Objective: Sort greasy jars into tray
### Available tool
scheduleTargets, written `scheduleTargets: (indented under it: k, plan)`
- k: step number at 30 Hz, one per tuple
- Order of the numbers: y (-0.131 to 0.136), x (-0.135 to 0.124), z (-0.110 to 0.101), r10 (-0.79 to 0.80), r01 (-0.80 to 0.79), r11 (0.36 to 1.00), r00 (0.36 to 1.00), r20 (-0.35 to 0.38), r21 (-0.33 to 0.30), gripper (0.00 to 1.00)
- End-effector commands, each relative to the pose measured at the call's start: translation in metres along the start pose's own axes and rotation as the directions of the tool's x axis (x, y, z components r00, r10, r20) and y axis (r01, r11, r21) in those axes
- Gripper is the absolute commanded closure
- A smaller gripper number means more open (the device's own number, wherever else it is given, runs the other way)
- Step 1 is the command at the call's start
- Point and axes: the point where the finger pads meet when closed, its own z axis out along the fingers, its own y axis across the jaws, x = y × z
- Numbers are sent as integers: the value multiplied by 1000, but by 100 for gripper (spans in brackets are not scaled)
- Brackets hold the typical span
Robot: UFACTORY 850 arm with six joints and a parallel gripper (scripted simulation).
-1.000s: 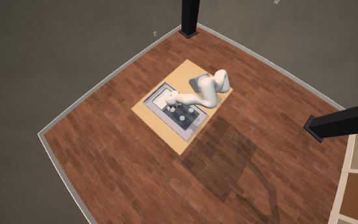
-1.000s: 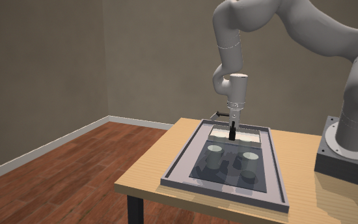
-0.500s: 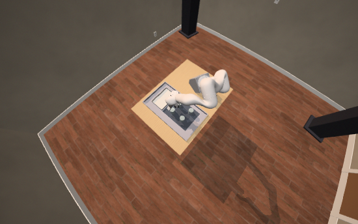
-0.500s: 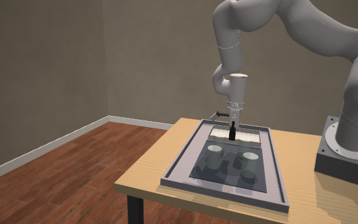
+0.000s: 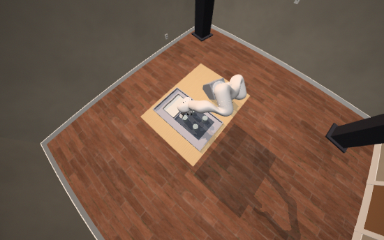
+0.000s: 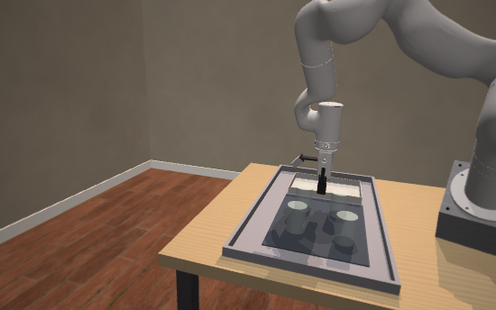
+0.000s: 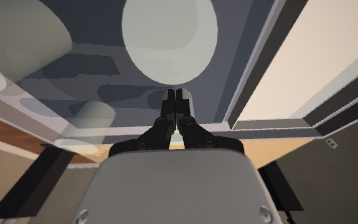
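Four pale, see-through jars stand mouth down on the dark mat (image 5: 200, 135) (image 6: 276, 241). One jar (image 5: 204, 118) (image 6: 346, 225) (image 7: 30, 35) and another jar (image 5: 195, 126) (image 6: 298, 220) (image 7: 92, 125) stand at the end away from the tray. A third jar (image 5: 185, 117) (image 6: 303, 192) shows only in part behind the fingertips in the wrist view. The fourth jar (image 6: 340, 197) (image 7: 170, 35) looms large in the wrist view, just beyond the fingertips. My gripper (image 6: 321, 193) (image 7: 176, 98) is shut and empty between these two jars. Contact cannot be told. The cream tray (image 5: 171, 109) (image 6: 350, 186) (image 7: 285, 75) holds no visible jar.
The steel table top (image 5: 201, 145) (image 6: 245, 234) has a raised rim around it and sits on a wooden table (image 5: 191, 153) (image 6: 203, 230). The tray's near wall runs beside the mat. The arm's base stands on the wood beside the steel top.
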Motion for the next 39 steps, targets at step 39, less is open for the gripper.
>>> scheduleTargets:
  k: [39]
  plan:
    - [-112,2,-77,0,0,1000,1000,-1,-1,100]
